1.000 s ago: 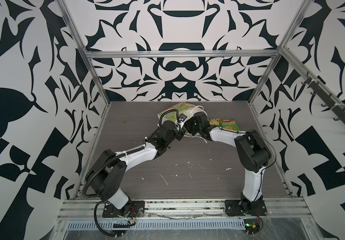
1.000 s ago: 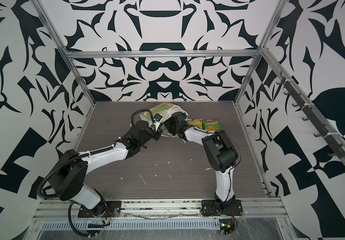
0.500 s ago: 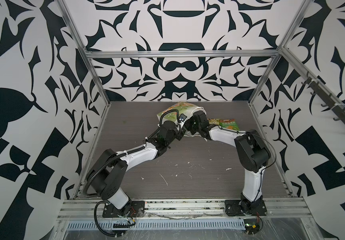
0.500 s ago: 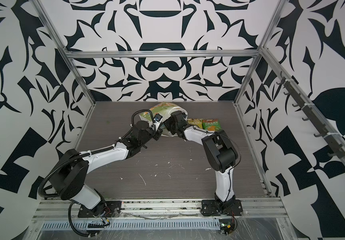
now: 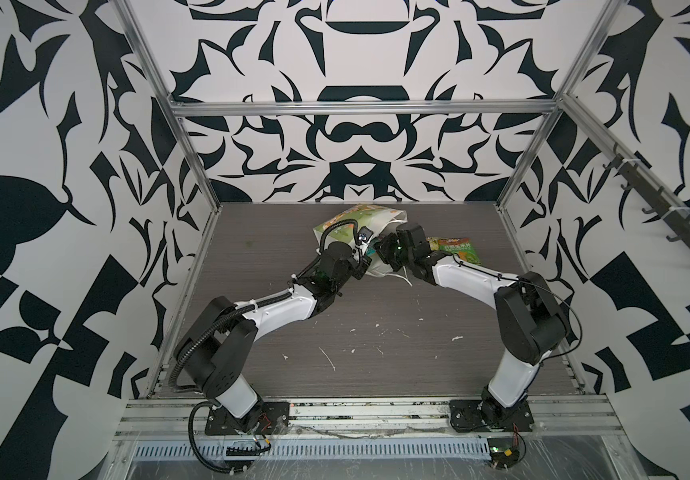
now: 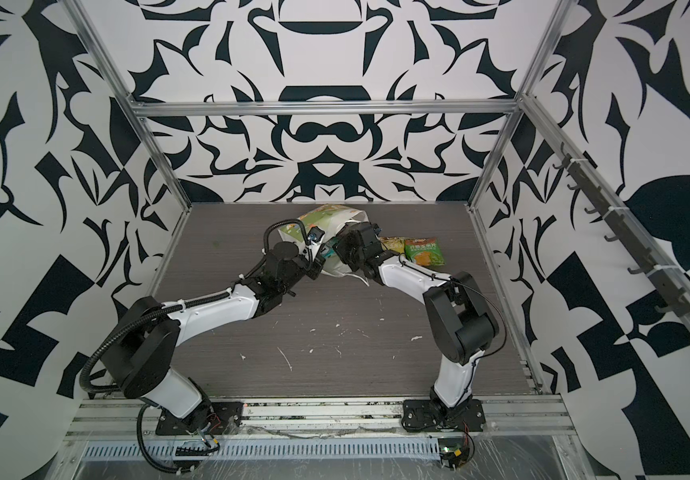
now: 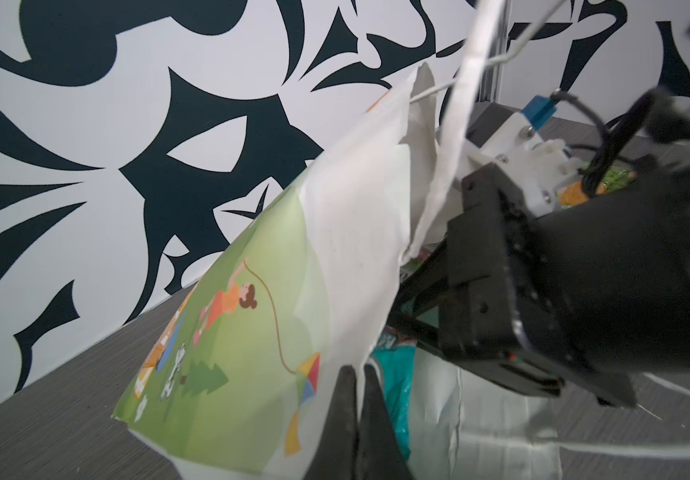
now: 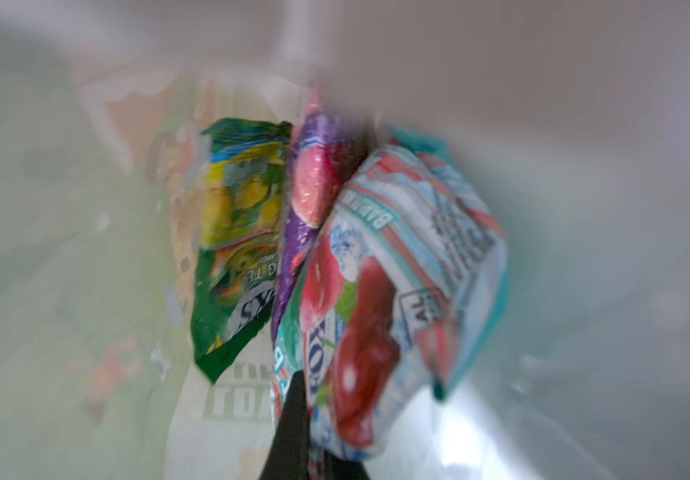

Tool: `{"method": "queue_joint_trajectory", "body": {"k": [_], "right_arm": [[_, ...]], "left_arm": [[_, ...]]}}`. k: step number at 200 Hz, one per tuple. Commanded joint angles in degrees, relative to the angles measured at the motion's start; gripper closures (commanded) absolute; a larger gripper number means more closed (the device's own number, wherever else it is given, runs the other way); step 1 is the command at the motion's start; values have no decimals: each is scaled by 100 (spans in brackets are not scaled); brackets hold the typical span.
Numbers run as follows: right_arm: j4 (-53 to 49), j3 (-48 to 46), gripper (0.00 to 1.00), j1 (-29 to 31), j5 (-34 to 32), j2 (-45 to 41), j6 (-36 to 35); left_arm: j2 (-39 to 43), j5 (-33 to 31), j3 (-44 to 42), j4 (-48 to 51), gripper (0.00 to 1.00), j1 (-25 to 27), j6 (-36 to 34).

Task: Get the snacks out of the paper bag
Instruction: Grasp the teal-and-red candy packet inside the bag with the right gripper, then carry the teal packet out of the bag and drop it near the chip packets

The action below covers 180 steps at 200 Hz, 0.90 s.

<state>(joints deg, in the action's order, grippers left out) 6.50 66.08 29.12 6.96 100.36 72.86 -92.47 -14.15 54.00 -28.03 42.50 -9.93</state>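
Note:
The paper bag (image 5: 361, 217) (image 6: 326, 217) lies on its side at the back middle of the table, mouth toward the arms. My left gripper (image 7: 356, 372) (image 5: 367, 262) is shut on the white rim of the paper bag (image 7: 252, 332) and holds it up. My right gripper (image 8: 314, 419) (image 5: 389, 249) reaches into the mouth and is shut on a teal packet with red fruit (image 8: 376, 270) (image 7: 395, 374). Beside it inside the bag lie a green packet (image 8: 235, 249) and a purple one (image 8: 310, 199). Two snacks, one green (image 5: 457, 249) (image 6: 424, 251) and one yellowish (image 6: 391, 245), lie on the table to the right of the bag.
White scraps (image 5: 328, 359) are scattered over the dark table (image 5: 397, 345) in front of the arms. Patterned walls and aluminium posts (image 5: 193, 149) enclose the table. A rail of hooks (image 5: 659, 208) runs along the right wall.
My right gripper's jaws have closed on the teal packet inside the bag. My right gripper has risen a little, and the left gripper keeps its hold on the rim.

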Motion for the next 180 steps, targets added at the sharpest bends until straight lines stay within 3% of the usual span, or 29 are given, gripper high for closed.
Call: {"method": "queue_joint_trajectory", "body": {"k": [1,123,180], "right_arm": [[31,-140,100,10,-73,-566,-299],[-389,-318,100,-16,305,-1460,-1418],[-578,-228,100,-133,798,-1796,-2109]], "left_arm": [[-82,-91,117,-103,100,13,-5],[-125,-251,248,55,100,13,23],[-141,-371,313,120,100,-9,25]]}}
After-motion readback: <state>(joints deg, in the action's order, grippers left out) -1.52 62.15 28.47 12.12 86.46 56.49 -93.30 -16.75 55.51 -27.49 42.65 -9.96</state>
